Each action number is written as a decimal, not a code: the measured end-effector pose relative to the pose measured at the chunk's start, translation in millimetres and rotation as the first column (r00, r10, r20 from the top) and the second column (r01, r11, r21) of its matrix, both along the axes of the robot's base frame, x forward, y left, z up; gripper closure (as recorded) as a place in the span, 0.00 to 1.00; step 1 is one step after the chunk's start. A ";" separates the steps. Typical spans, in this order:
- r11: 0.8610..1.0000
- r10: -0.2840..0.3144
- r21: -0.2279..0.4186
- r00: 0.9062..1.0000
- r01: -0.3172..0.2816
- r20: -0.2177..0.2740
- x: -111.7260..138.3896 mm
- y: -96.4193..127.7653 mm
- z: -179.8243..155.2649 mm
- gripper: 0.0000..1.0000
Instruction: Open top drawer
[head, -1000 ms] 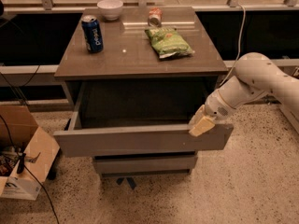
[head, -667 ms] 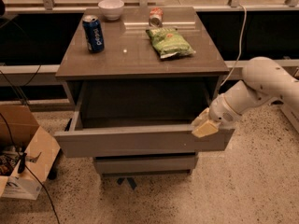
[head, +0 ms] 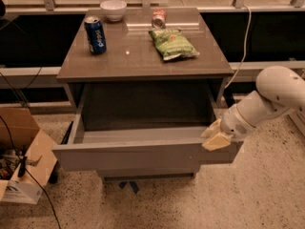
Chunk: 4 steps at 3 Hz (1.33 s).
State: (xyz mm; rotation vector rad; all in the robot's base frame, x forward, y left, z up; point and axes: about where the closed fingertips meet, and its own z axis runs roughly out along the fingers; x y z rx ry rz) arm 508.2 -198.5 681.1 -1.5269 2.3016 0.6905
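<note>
The top drawer (head: pixel 143 156) of the grey-brown cabinet stands pulled well out, its wide grey front toward me and its dark box body (head: pixel 143 106) open to view and empty. My gripper (head: pixel 214 135), cream-coloured on a white arm that comes in from the right, is at the right end of the drawer front, right at its top edge. Below the open drawer only a strip of the lower drawer fronts (head: pixel 143 174) shows.
On the cabinet top (head: pixel 138 56) stand a blue can (head: pixel 95 35), a white bowl (head: pixel 113 8), a green snack bag (head: pixel 172 43) and a small can lying down (head: pixel 158 18). An open cardboard box (head: pixel 24 161) and cables lie on the floor at the left. A window rail runs behind.
The drawer front has come a little further out toward me. My gripper has moved with it, slightly down and to the right in the view.
</note>
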 end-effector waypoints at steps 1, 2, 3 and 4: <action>1.000 0.000 0.000 1.000 0.000 0.000 0.8 1.6 0.0 0.35; 1.000 -0.007 0.004 0.998 0.007 -0.057 -27.9 -1.0 -8.7 0.12; 1.000 -0.007 0.004 0.998 0.007 -0.057 -27.9 -0.2 -0.9 0.00; 1.000 -0.007 0.004 0.998 0.007 -0.057 -27.9 -0.1 -0.3 0.00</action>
